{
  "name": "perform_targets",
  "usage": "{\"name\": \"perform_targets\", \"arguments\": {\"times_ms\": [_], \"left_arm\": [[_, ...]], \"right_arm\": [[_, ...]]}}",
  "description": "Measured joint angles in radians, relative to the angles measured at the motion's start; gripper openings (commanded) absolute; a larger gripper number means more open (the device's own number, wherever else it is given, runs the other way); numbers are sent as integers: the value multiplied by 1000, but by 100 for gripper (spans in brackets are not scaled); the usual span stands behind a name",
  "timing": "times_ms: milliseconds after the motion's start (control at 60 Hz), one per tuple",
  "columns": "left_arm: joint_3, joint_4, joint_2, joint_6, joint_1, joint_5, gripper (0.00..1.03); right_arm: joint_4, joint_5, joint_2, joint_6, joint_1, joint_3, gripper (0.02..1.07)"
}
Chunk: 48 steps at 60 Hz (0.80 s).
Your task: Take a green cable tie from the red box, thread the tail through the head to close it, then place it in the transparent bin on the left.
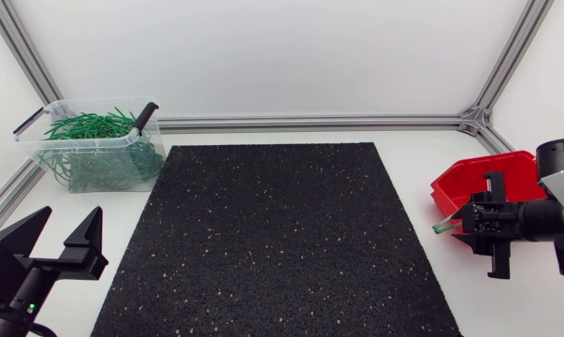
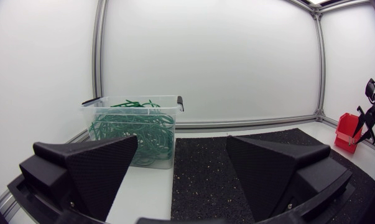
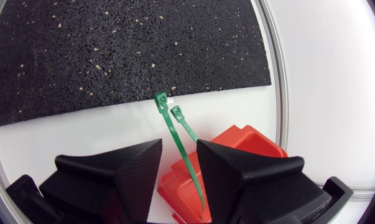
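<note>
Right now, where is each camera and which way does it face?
Head view: fixed overhead, looking down on the black mat; left tool and right tool show.
Left wrist view: on the left arm, facing across to the transparent bin; own tool shows.
Right wrist view: on the right arm, facing down at green cable ties, red box; own tool shows.
Shared: all three show the red box.
</note>
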Motion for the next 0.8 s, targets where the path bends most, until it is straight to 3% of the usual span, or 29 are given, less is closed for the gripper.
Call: {"name": "perform_targets", "arguments": {"times_ms": [200, 733, 800], "left_arm": [[0, 0, 0, 0, 0, 0, 100], [0, 0, 0, 0, 0, 0, 100], [0, 0, 0, 0, 0, 0, 100]], "right_arm": [[6, 1, 0, -6, 0, -11, 21], [129, 46, 0, -29, 0, -60, 15], [130, 46, -2, -29, 0, -61, 10]]}}
